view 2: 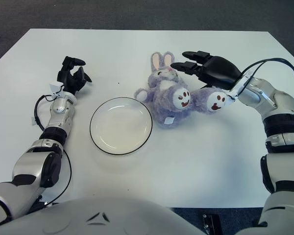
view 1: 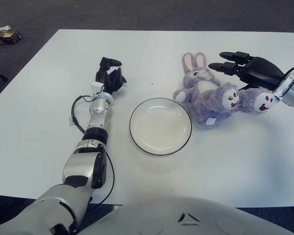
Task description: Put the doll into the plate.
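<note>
A purple plush bunny doll (view 1: 208, 98) lies on its back on the white table, just right of the plate, its ears pointing to the far side and its feet to the right. The white plate (view 1: 160, 127) with a dark rim is empty, at the table's middle. My right hand (view 1: 237, 66) hovers open just behind the doll's legs, fingers stretched left toward its head; whether it touches the doll I cannot tell. My left hand (view 1: 110, 76) shows left of the plate, fingers relaxed, holding nothing.
A black cable (view 1: 76, 115) loops beside my left forearm. The white table (view 1: 196, 166) ends at dark carpet on the far side, where a small box (view 1: 5, 35) lies at the far left.
</note>
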`<action>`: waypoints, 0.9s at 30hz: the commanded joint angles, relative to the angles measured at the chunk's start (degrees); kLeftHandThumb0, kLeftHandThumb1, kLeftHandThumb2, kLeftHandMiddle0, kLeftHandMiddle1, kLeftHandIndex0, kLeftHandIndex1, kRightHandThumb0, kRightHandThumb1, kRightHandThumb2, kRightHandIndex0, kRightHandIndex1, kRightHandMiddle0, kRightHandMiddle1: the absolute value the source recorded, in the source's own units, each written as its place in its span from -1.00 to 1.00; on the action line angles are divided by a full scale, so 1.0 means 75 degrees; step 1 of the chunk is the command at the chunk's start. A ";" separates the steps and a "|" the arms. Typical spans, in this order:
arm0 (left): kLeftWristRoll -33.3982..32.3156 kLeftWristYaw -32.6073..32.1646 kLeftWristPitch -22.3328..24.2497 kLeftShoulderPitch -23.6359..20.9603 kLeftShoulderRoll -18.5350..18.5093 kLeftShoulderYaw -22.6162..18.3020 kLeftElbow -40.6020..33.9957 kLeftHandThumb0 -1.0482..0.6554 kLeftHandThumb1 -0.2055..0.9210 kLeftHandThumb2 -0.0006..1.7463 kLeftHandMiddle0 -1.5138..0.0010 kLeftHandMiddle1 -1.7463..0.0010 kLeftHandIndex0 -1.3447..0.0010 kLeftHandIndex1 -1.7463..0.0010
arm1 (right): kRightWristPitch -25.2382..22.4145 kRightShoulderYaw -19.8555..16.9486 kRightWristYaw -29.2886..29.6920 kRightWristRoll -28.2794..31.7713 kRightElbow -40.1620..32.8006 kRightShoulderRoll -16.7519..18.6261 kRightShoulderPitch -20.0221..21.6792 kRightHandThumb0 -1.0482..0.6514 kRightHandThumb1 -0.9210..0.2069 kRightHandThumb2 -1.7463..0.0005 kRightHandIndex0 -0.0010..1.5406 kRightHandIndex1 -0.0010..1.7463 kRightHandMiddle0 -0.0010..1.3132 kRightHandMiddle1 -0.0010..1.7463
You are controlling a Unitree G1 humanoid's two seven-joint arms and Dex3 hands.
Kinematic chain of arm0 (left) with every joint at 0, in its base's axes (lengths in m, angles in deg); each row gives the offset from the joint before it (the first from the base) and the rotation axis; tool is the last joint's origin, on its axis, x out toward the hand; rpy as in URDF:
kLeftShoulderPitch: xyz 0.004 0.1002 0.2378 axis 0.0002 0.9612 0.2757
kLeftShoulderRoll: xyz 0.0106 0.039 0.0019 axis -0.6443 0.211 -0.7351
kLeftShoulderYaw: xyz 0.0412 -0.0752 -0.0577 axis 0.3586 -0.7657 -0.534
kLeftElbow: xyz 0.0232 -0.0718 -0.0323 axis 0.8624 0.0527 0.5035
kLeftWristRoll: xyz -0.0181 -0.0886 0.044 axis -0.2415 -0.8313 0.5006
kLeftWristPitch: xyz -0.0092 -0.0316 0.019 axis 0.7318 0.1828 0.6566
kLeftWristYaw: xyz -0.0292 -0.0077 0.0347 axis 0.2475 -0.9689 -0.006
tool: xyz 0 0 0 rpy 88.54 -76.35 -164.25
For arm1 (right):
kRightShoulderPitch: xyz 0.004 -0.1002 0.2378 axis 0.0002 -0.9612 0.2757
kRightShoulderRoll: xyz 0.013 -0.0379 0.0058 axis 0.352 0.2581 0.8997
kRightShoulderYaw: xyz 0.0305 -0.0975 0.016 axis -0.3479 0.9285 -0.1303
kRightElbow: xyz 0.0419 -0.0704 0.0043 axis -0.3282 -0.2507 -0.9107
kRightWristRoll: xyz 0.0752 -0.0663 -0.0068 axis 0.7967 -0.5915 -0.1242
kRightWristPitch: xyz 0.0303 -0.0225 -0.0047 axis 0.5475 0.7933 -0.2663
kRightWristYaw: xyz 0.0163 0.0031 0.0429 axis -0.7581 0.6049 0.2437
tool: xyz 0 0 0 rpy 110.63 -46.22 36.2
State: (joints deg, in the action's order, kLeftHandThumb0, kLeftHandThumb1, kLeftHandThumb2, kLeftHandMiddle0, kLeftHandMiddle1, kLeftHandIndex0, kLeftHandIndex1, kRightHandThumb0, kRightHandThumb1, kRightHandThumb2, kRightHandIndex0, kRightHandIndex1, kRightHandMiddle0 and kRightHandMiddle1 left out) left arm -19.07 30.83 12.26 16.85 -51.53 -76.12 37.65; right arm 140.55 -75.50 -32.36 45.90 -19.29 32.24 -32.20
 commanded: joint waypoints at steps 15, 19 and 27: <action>0.0070 0.0044 -0.0146 0.0561 0.0132 0.0036 0.0435 -0.20 0.76 -0.21 -0.08 -1.00 0.57 -1.00 | -0.0637 -0.0062 -0.1325 0.0954 -0.1141 0.0026 -0.0147 -0.45 -0.88 1.00 -0.93 -1.00 -0.75 -1.00; 0.0069 0.0047 -0.0151 0.0553 0.0126 0.0033 0.0458 -0.20 0.76 -0.21 -0.08 -1.00 0.57 -1.00 | -0.0644 -0.0054 -0.1479 0.1049 -0.1189 0.0062 -0.0119 -0.45 -0.88 1.00 -0.94 -1.00 -0.76 -1.00; 0.0080 0.0034 -0.0154 0.0549 0.0130 0.0042 0.0467 -0.20 0.75 -0.20 -0.08 -1.00 0.57 -1.00 | -0.0426 0.0073 -0.1921 0.1324 -0.1127 0.0246 0.0206 -0.48 -0.92 0.99 -0.96 -1.00 -0.78 -1.00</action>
State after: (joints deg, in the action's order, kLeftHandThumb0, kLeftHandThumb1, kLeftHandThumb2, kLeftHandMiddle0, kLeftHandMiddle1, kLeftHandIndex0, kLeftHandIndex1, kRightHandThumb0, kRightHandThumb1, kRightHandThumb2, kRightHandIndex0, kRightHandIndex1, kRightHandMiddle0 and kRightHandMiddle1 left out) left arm -19.07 30.88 11.82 16.63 -51.61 -76.11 38.13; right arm 136.74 -75.33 -45.49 54.64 -27.46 33.59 -32.05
